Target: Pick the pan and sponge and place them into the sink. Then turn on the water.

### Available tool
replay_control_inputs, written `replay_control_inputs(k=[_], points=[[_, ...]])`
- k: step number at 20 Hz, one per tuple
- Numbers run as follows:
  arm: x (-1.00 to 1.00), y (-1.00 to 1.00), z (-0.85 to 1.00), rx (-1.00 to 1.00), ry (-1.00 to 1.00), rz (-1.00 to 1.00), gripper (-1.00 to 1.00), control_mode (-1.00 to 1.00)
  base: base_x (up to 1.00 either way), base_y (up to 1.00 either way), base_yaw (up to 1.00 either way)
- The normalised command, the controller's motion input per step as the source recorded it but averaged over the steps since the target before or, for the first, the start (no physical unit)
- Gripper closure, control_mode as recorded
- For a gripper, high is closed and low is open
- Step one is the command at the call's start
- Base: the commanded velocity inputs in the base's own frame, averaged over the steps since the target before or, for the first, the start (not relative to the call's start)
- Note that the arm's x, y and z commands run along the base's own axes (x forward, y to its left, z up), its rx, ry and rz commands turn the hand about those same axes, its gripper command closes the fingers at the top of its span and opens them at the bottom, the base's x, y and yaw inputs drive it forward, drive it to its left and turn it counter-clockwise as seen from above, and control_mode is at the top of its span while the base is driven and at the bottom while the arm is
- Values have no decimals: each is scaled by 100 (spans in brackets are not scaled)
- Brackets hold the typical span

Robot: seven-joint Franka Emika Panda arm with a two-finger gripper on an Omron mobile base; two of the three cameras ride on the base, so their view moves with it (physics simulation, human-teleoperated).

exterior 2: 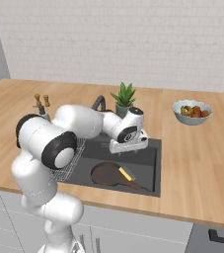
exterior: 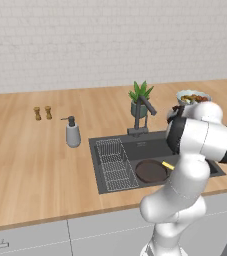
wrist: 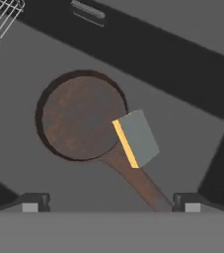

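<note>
A dark brown pan (wrist: pixel 79 116) and a yellow-edged grey sponge (wrist: pixel 136 138) lie in the dark grey sink (wrist: pixel 192 133).

Your arm rises from the base, elbow bent high, forearm reaching fwd w/ wrist turned down. End effector (exterior 2: pixel 129 147) points straight down, nothing btwn its fingertips (wrist: pixel 34 201), which sit wide apart at left and right.

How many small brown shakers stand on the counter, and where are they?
2. One shaker and a second shaker stand side by side on the wooden counter, left of the soap dispenser and the sink. In the right base view the arm partly hides them.
</note>
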Motion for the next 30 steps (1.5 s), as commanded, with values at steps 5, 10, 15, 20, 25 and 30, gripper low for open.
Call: replay_control_inputs(k=[5, 10, 15, 20, 25, 30], points=[[0, 0, 39, 30, -2, -55, -100, -100, 0, 0, 0], [0, 5, 38, 26, 2, -64, -100, -100, 0, 0, 0], [0, 12, 14, 19, 0, -29, -100, -100, 0, 0, 0], [-1, 5, 0, 0, 0, -1, -100, -100, 0, 0, 0], [6, 31, 0, 5, -3, -11, -100, -100, 0, 0, 0], [19, 34, 0, 11, -2, -13, -100, -100, 0, 0, 0]])
